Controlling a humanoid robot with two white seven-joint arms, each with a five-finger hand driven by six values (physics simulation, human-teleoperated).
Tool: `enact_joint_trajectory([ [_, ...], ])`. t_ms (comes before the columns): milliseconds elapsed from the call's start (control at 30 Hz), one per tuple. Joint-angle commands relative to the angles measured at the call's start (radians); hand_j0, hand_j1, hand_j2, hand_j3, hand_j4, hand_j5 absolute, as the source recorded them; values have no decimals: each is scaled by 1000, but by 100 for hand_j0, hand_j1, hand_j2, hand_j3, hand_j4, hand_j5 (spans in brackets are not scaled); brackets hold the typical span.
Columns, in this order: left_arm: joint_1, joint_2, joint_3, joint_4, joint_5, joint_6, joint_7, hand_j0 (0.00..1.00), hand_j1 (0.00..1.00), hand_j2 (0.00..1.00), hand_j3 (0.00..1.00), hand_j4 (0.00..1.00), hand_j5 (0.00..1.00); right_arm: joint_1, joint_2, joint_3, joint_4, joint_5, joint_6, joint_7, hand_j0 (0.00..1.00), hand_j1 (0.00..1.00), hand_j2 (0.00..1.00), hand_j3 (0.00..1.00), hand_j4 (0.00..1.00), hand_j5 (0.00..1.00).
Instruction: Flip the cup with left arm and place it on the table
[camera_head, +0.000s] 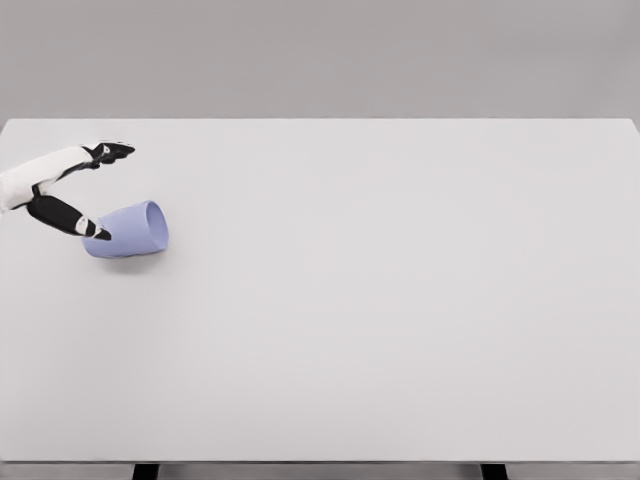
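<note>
We see only part of the left hand (70, 190); its arm is cut off at the picture's left edge, and we cannot make out every finger. The upper fingers (108, 152) reach out over the desk (400, 300), spread well apart from the thumb, whose dark tip overlaps the closed end of the cup (130, 230). Whether it actually touches we cannot tell. The lilac cup lies on its side near the desk's left edge, rim facing right, just below the hand.
</note>
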Motion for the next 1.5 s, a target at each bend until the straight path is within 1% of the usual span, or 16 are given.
enact_joint_trajectory([
  [0, -5, 5, -108, -4, 6, 118, -4, 100, 100, 100, 100, 100, 100, 0, 0, 0, 0, 0, -1, 0, 100, 100, 100, 100, 100, 100],
  [33, -25, 5, -137, -4, 6, 128, -4, 100, 100, 100, 100, 100, 100, 0, 0, 0, 0, 0, 1, 0, 100, 100, 100, 100, 100, 100],
  [67, -32, 5, -145, -4, 1, 144, -4, 100, 100, 100, 100, 100, 100, 0, 0, 0, 0, 0, 1, 0, 100, 100, 100, 100, 100, 100],
  [167, -38, 5, -149, -4, -6, 172, -4, 100, 100, 100, 100, 100, 100, 0, 0, 0, 0, 0, 1, 0, 100, 100, 100, 100, 100, 100],
  [233, -43, 3, -183, -2, -28, 215, -4, 100, 100, 100, 100, 100, 100, 0, 0, 0, 0, 0, 1, 0, 100, 100, 100, 100, 100, 100],
  [267, -46, -3, -183, -2, -58, 258, -4, 100, 100, 100, 100, 100, 100, 0, 0, 0, 0, 0, -1, 0, 100, 100, 100, 100, 100, 100],
  [333, -69, -3, -183, -2, -61, 260, -4, 100, 100, 100, 100, 100, 100, 0, 0, 0, 0, 0, -1, 0, 100, 100, 100, 100, 100, 100],
  [533, -71, -7, -183, -1, -114, 260, -4, 100, 100, 100, 100, 100, 100, 0, 0, 0, 0, 0, -1, 0, 100, 100, 100, 100, 100, 100],
  [567, -69, -12, -183, -1, -136, 260, -4, 99, 99, 99, 99, 99, 99, 0, 0, 0, 0, 0, 1, 0, 100, 100, 100, 100, 100, 100],
  [633, -69, -56, -183, 1, -215, 260, -4, 99, 99, 99, 99, 99, 99, 0, 0, 0, 0, 0, 1, 0, 100, 100, 100, 100, 100, 100],
  [700, -69, -69, -183, 3, -246, 260, -4, 99, 99, 99, 99, 99, 99, 0, 0, 0, 0, 0, 1, 0, 100, 100, 100, 100, 100, 100],
  [767, -69, -72, -183, 4, -246, 260, -4, 99, 99, 99, 99, 99, 99, 0, 0, 0, 0, 0, -1, 0, 100, 100, 100, 100, 100, 100],
  [867, -69, -112, -183, 7, -284, 260, -4, 99, 99, 99, 99, 99, 99, 0, 0, 0, 0, 0, 1, 0, 100, 100, 100, 100, 100, 100],
  [1033, -64, -122, -183, 9, -285, 260, -4, 99, 99, 99, 99, 99, 99, 0, 0, 0, 0, 0, -1, 0, 100, 100, 100, 100, 100, 100],
  [1100, -64, -141, -183, 18, -310, 257, -4, 99, 99, 99, 99, 99, 99, 0, 0, 0, 0, 0, 1, 0, 100, 100, 100, 100, 100, 100],
  [1467, -68, -176, -191, 61, -339, 253, -4, 98, 98, 98, 98, 98, 98, 0, 0, 0, 0, 0, -1, 0, 100, 100, 100, 100, 100, 100],
])
